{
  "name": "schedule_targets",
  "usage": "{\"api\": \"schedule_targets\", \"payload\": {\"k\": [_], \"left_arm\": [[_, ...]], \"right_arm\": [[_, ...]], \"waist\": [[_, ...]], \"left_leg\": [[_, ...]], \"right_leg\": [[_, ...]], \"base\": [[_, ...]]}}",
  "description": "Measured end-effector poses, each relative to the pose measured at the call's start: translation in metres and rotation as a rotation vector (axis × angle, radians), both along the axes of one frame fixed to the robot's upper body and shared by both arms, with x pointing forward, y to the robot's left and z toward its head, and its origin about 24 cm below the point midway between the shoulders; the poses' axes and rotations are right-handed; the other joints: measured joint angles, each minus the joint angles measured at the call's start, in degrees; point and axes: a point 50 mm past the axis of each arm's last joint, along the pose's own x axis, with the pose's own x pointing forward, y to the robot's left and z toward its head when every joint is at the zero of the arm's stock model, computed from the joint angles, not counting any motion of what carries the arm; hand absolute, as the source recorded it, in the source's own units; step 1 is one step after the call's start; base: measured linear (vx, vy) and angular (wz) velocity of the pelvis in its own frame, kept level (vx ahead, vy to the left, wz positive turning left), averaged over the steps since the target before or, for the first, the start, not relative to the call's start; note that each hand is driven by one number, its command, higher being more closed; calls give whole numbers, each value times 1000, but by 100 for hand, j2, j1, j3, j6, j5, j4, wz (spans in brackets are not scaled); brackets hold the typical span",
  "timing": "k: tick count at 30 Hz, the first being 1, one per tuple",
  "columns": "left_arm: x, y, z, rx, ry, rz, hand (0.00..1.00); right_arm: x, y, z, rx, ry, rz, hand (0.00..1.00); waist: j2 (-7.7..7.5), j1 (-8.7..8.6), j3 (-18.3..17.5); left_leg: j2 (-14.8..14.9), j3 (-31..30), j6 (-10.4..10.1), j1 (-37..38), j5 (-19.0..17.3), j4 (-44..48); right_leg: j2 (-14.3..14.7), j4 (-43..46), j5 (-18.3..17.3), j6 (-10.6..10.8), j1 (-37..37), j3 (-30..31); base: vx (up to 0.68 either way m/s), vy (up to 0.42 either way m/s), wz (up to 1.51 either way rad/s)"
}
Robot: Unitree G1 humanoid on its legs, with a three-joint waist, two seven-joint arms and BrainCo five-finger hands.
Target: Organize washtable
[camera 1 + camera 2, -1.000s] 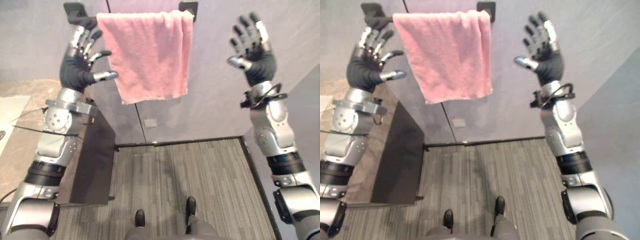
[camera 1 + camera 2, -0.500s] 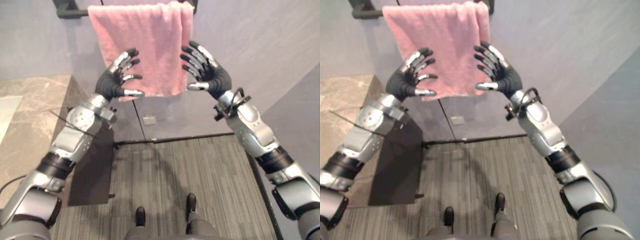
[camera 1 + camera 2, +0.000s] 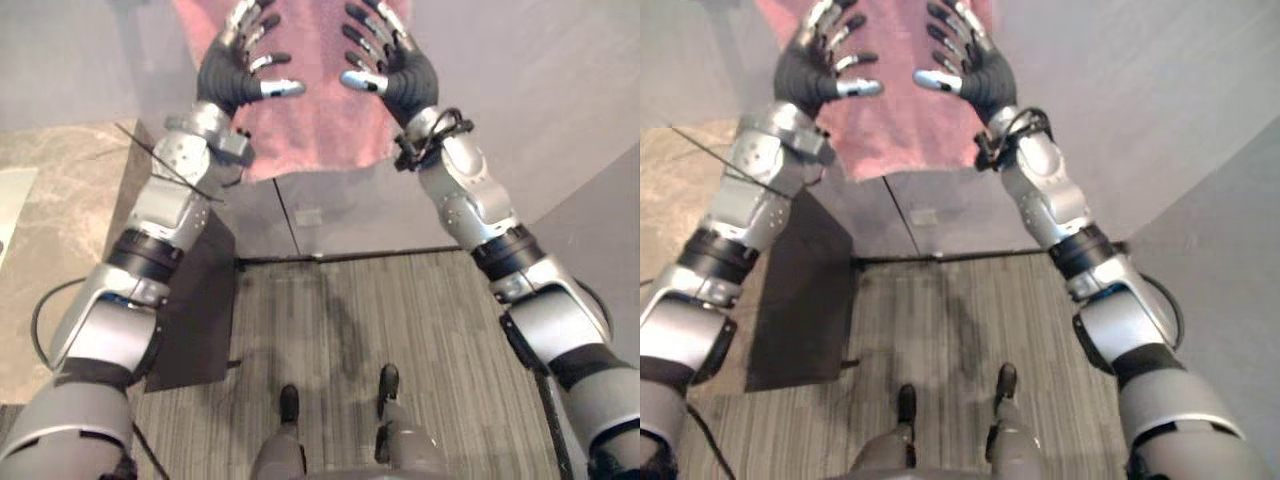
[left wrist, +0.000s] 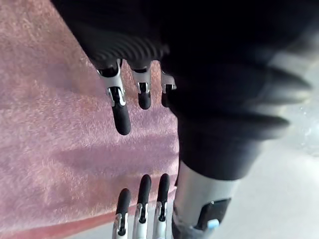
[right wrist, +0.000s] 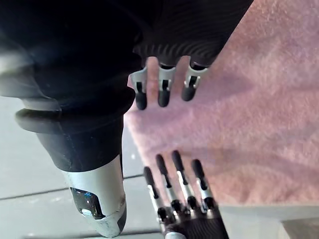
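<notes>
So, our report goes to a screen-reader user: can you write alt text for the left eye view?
The robot's left hand and right hand, both open, are held side by side in front of a pink towel hanging against a grey wall. Below are grey carpet and, at left, a marbled counter.

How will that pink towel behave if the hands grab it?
Probably floppy: the towel hangs limp with an uneven lower edge, so it should bunch and drape. Its fuzzy pile suggests it won't slip between the open left hand and right hand. Likely light for its size.
</notes>
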Motion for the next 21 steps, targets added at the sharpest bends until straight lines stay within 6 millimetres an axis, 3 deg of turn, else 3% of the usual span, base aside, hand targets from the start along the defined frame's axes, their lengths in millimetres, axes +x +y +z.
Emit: {"api": "schedule_targets", "payload": {"k": [11, 21], "left_arm": [[14, 10, 25, -97, -2, 94, 0], [20, 26, 29, -146, 21, 158, 0]], "right_arm": [[1, 15, 26, 45, -26, 1, 0], [-2, 22, 35, 49, -49, 20, 0]], "waist": [[18, -23, 533], [-1, -72, 814]], "left_leg": [[-2, 10, -13, -168, 50, 0], [-9, 117, -13, -267, 50, 1]], "right_leg": [[4, 2, 45, -15, -183, 17], [9, 2, 112, -40, -344, 120]], "base": [[-4, 33, -1], [-3, 42, -5]]}}
